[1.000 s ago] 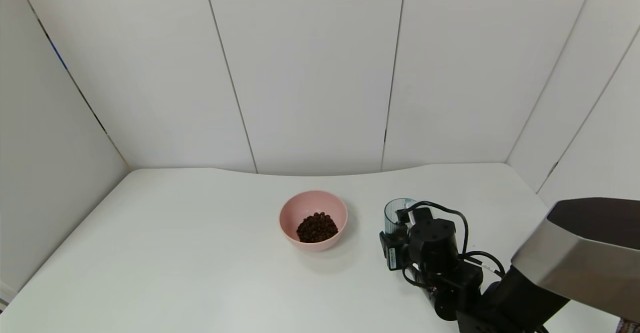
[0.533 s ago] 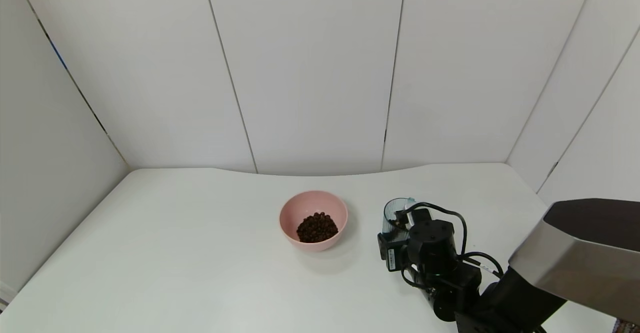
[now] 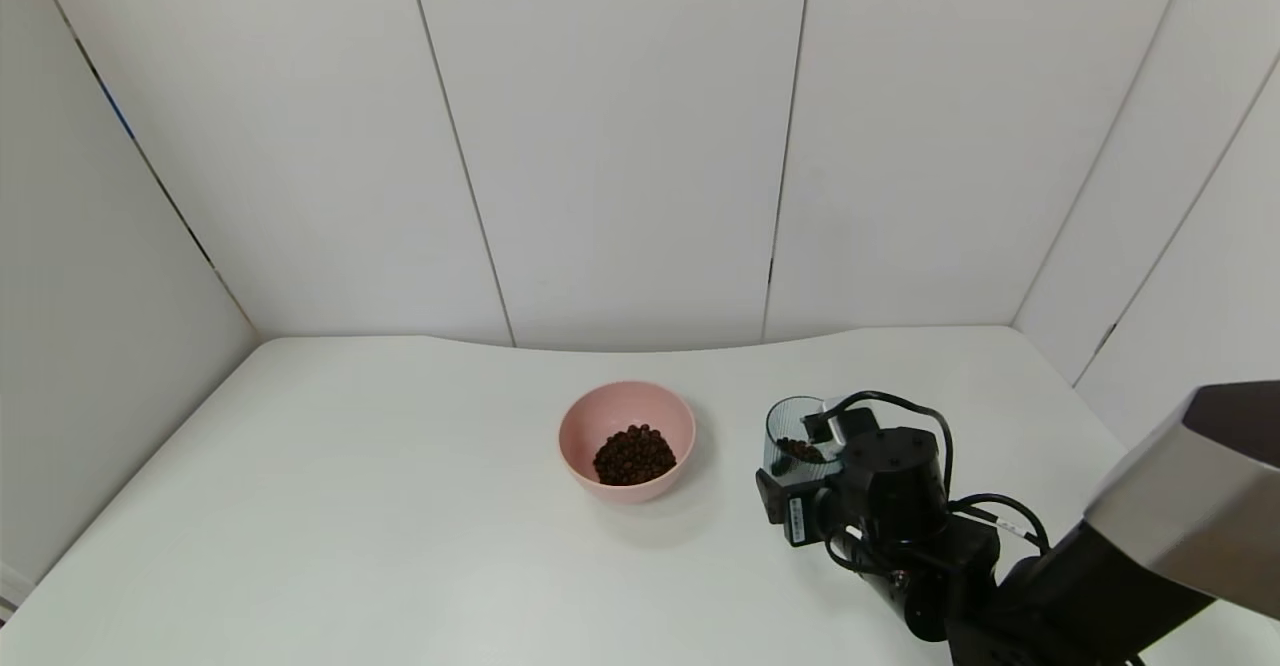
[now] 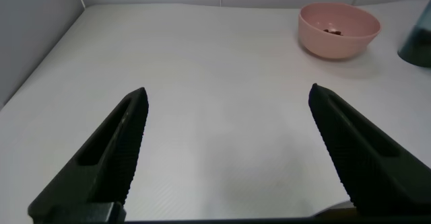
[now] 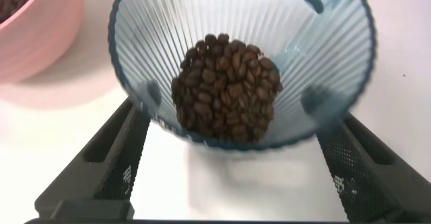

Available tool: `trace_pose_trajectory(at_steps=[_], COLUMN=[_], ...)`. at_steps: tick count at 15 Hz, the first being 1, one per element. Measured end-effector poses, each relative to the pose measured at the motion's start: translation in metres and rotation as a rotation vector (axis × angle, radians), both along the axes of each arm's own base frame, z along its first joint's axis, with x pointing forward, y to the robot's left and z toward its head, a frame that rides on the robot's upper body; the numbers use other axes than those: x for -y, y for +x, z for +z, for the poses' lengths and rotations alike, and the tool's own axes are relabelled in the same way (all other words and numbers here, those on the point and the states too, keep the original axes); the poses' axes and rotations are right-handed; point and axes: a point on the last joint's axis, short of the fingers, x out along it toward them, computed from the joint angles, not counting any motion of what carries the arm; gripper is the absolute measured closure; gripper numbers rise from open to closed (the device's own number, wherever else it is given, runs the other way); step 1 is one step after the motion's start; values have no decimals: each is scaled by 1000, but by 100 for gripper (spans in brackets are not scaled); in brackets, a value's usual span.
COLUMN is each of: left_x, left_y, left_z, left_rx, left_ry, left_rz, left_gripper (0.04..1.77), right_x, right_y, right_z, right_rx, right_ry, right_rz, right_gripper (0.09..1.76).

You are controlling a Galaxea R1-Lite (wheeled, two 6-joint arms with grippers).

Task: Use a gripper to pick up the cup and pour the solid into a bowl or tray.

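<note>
Releasing the upright cup [image 5: 242, 62] between right gripper [image 5: 236, 167] fingers [image 5: 111, 157], solid [image 5: 227, 88] inside, beside bowl [image 3: 627, 439].

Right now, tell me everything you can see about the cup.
The cup is tall, translucent blue-grey plastic with fine vertical ribs and a small handle at its rim. A heap of dark brown beans lies inside it. It sits on the white table, to the right of the pink bowl and apart from it. The right end effector has a finger on each side of it; whether the fingers press its wall cannot be seen.
</note>
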Motion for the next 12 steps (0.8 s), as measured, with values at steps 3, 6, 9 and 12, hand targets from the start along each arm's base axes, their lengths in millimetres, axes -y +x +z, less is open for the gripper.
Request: trace_pose_trajectory(at_steps=[3,6,9,12], left_x=[0,0,0,0], left_y=[0,0,0,0], left_z=[0,0,0,0], left_rx=[0,0,0,0], left_ry=[0,0,0,0], left_rz=[0,0,0,0], left_gripper=[9,9,9,9], right_x=[12,29,48,67], right_y=[-14,-33,-57,-83], right_z=[20,48,80,113], right_rx=[-64,-136,-180,-160], right_ry=[-10,-20,-13,12], right_rz=[48,92,131,146], right_gripper=[18,17,16,15])
